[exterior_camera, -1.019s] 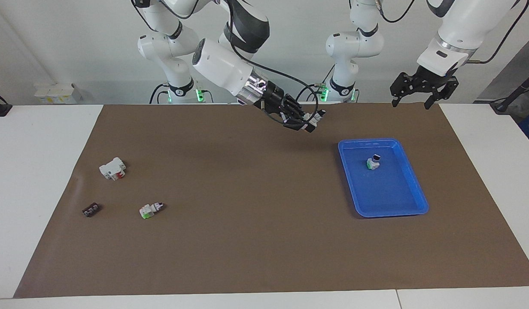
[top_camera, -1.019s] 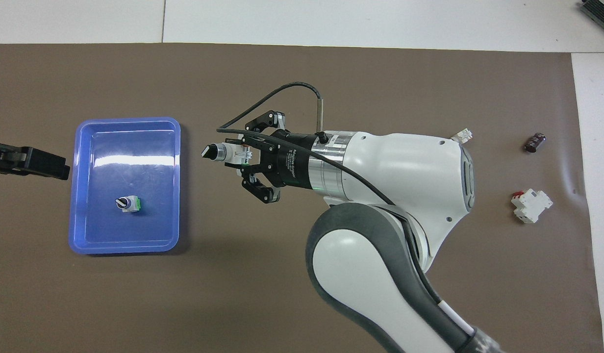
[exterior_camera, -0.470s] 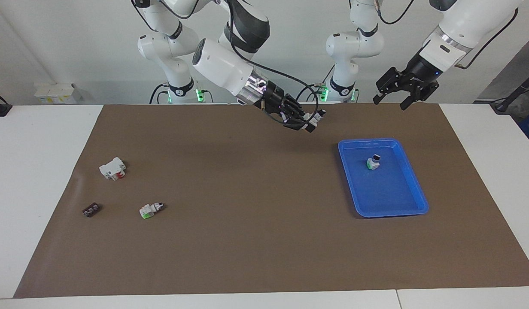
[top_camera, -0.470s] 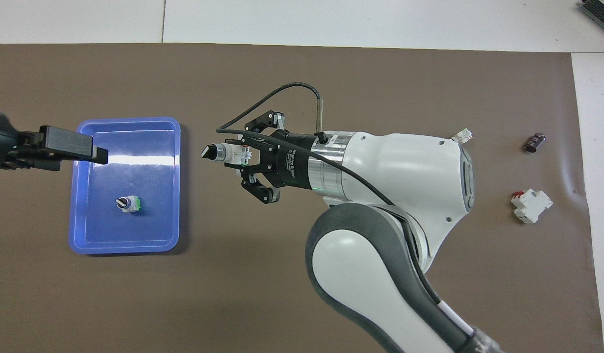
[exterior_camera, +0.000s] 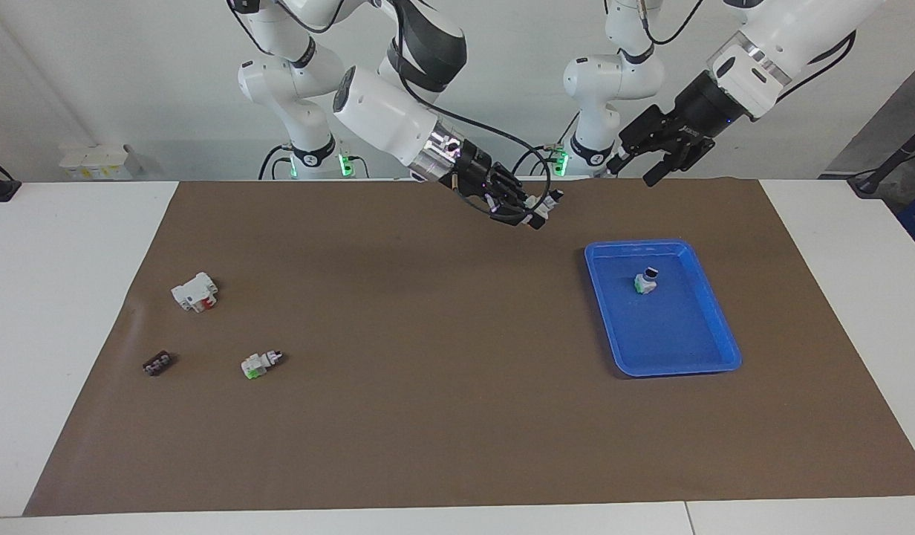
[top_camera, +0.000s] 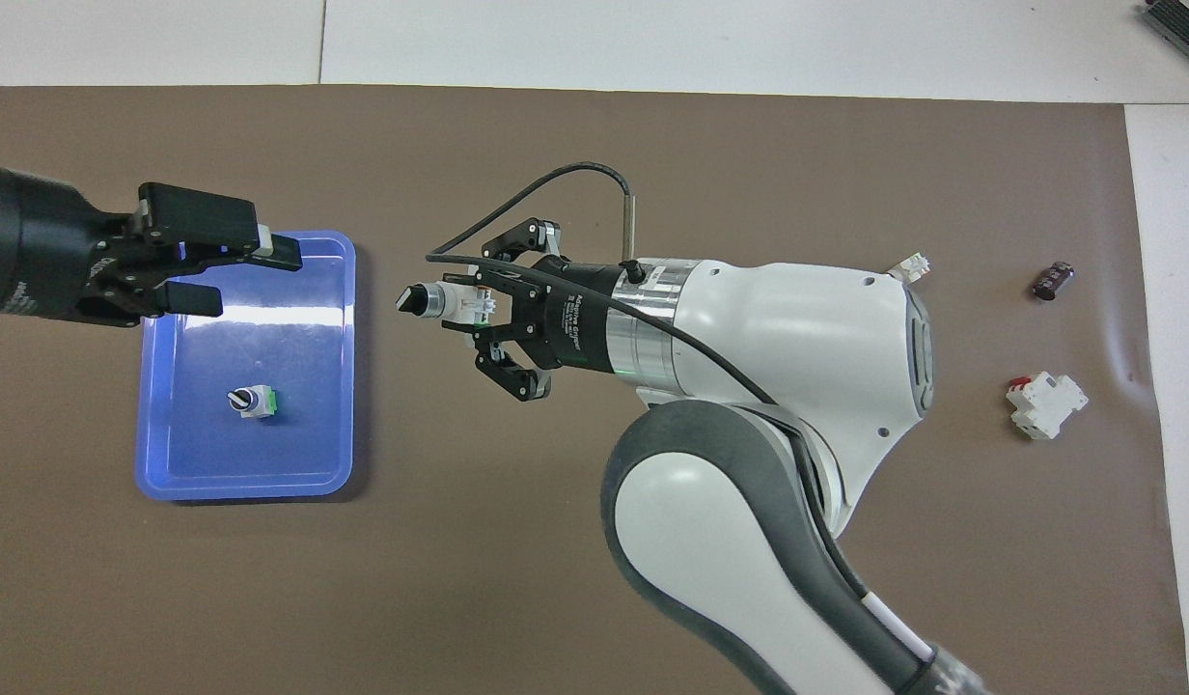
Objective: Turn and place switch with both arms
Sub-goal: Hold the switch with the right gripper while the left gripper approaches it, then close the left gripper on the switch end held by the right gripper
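A blue tray (exterior_camera: 714,355) lies on the brown mat (exterior_camera: 428,416) toward the left arm's end of the tabletop (exterior_camera: 64,245). In it stands one small white switch with a green base (exterior_camera: 645,282), in the part of the tray nearer the robots; the rest of its floor is bare.

The right hand (exterior_camera: 535,212) hangs over the mat beside the tray's near corner, closed on the switch (top_camera: 438,300), whose black knob tip points toward the tray. The left hand (top_camera: 252,275) is raised over the tray's rim, its fingers (top_camera: 276,253) spread apart and holding nothing.

Toward the right arm's end of the mat lie a white block with a red part (exterior_camera: 194,291), another green-based switch (exterior_camera: 258,362) and a small dark part (exterior_camera: 157,363), well apart from the tray. The middle of the mat between them and the tray is open, as is the strip along its edge farthest from the robots.
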Available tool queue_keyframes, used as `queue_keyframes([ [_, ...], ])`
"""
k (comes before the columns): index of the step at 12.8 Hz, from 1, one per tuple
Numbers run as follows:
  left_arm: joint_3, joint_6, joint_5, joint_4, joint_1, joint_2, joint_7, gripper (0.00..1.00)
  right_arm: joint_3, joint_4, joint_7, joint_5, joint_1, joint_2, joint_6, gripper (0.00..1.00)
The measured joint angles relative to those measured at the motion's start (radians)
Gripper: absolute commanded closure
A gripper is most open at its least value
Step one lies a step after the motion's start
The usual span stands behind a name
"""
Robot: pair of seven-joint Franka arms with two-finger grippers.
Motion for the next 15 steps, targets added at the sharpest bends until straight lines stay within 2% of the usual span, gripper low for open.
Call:
queue_keyframes([
  [1,-0.007,0.028,-0.002,-0.005,-0.019,0.000,-0.043,0.00,0.000,0.000,0.000,0.000,0.000,0.000,0.000,1.00],
  [4,-0.013,0.097,-0.008,-0.017,-0.051,0.000,-0.213,0.10,0.000,0.000,0.000,0.000,0.000,0.000,0.000,1.00],
  [5,-0.015,0.129,-0.013,-0.025,-0.066,0.001,-0.276,0.16,0.000,0.000,0.000,0.000,0.000,0.000,0.000,1.00],
  [7,-0.016,0.167,-0.014,-0.046,-0.101,0.000,-0.410,0.35,0.000,0.000,0.000,0.000,-0.001,0.001,0.000,1.00],
  [9,-0.017,0.174,-0.015,-0.076,-0.107,-0.006,-0.486,0.45,-0.002,0.000,0.000,0.000,-0.005,0.001,0.000,1.00],
  [15,-0.013,0.257,-0.029,-0.180,-0.106,-0.049,-0.687,0.46,-0.004,0.000,0.000,0.000,-0.005,0.001,0.000,1.00],
])
